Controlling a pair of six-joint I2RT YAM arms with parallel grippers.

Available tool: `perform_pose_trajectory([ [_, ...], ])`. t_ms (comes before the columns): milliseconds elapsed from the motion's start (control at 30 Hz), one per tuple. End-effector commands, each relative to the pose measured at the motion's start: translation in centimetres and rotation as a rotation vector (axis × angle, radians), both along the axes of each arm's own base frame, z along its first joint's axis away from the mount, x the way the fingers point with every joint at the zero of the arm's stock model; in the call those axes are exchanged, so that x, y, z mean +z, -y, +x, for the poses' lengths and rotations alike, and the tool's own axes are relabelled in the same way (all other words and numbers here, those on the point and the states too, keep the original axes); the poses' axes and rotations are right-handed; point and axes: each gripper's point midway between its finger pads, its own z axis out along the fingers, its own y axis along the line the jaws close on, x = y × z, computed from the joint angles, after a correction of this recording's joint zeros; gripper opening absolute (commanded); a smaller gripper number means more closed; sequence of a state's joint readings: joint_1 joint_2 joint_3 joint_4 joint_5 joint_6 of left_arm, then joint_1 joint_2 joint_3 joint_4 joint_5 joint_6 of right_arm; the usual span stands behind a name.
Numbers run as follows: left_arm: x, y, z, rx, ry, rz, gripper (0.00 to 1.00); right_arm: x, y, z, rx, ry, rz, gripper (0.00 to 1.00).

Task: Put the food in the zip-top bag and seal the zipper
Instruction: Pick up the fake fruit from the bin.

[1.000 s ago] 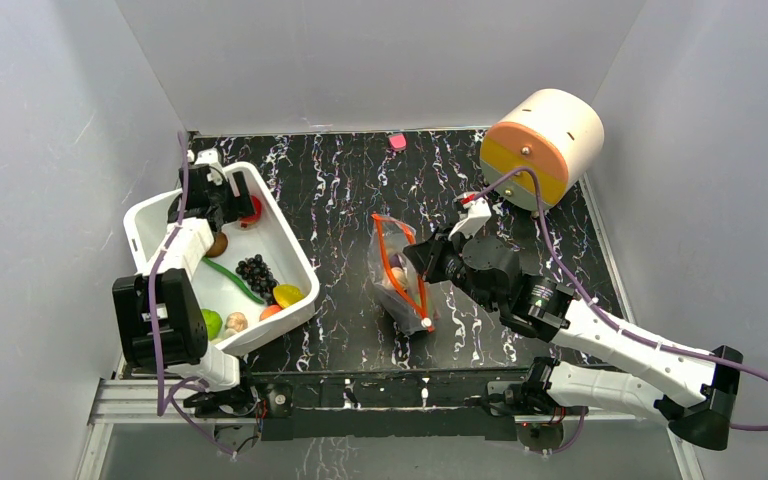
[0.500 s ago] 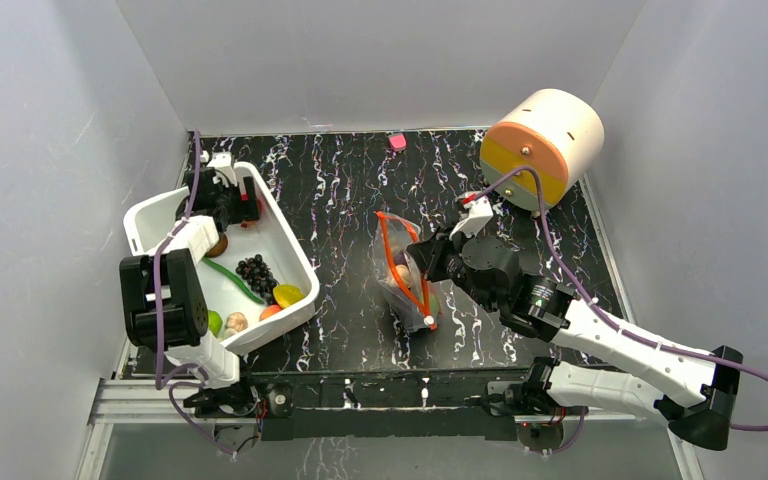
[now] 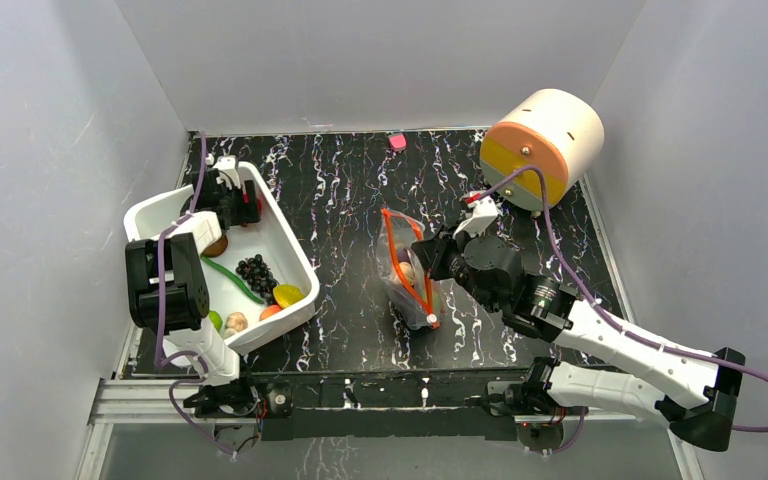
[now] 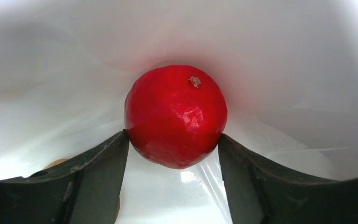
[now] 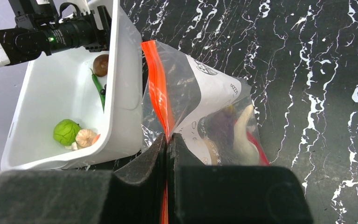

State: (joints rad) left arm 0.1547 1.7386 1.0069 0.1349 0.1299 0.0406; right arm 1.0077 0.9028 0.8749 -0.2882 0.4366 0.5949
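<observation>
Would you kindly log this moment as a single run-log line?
left hand: flanks red apple in white tub, grip unclear | right hand: shut on zipper of zip-top bag

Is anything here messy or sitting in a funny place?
One thing stands out: a small pink piece lies alone at the far edge of the table, away from the white tub and the zip-top bag. I cannot tell what it is. Nothing looks spilled or broken.

Robot lab cell: plain white walls point(image 3: 380, 60) are boxing in a black marbled table point(image 3: 350, 190), metal rail point(image 3: 380, 385) running along the table's near edge.
</observation>
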Motion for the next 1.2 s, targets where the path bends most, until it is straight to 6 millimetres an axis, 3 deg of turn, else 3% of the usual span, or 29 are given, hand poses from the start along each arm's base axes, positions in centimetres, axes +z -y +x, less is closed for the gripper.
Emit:
perform_pose_trajectory([
  [0,2.1,-0.3,1.6,0.009,0.049,0.013,0.63,4.1,0.7,0.4,-0.039,0.071,0.095,0.0],
  [233,3.8,-1.2,-0.1,0.121,0.008,0.028,0.52,3.5,0.6,0.3,-0.035,0.064,0.099,0.0],
  [500,5.7,-2.0,-3.6,0.276,-0.019,0.007,0.42,3.9,1.1,0.1,-0.038,0.071,0.092,0.0],
  [800,6.7,0.5,-8.5,0.309,-0.133,-0.123,0.42,3.2,0.8,-0.1,-0.026,0.049,0.101,0.0],
  [1000,9.4,0.4,-10.8,0.32,-0.092,-0.107,0.42,1.8,0.2,-0.2,-0.012,0.016,0.095,0.0],
  [1167,11.9,1.6,-11.7,0.29,-0.067,-0.161,0.41,1.6,-0.3,0.0,-0.009,0.01,0.097,0.0],
])
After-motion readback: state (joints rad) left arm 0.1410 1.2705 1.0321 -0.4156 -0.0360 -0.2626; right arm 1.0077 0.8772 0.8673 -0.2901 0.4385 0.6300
